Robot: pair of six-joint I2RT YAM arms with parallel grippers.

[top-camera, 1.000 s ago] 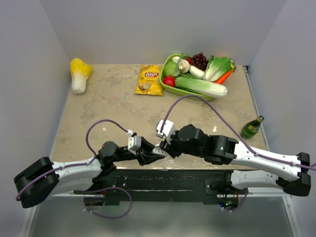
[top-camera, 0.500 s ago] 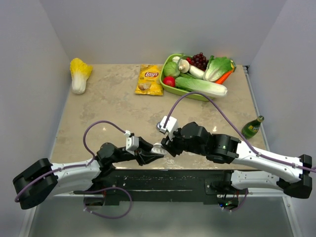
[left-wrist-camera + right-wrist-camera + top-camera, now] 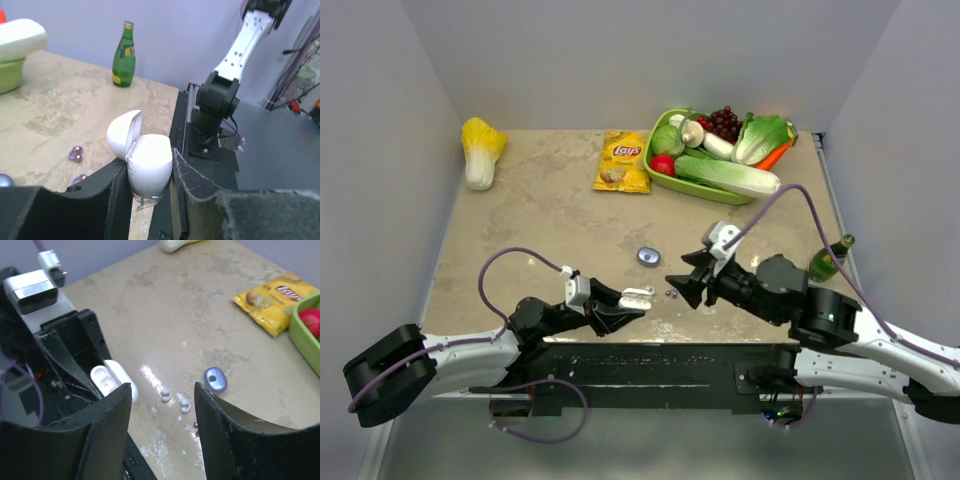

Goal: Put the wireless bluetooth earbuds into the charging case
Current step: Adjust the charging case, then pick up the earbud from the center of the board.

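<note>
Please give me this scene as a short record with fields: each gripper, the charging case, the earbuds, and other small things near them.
left gripper: jaws shut on the charging case
charging case: white, lid open
right gripper: jaws open, holding nothing, above the table
earbuds: loose on the table, between the two grippers
blue oval object: on the table, just beyond the earbuds

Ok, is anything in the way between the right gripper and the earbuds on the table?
Nothing visible. The earbuds lie on bare table just ahead of the open right gripper, with the open charging case in the left gripper beyond them. The small blue oval thing lies off to one side.
</note>
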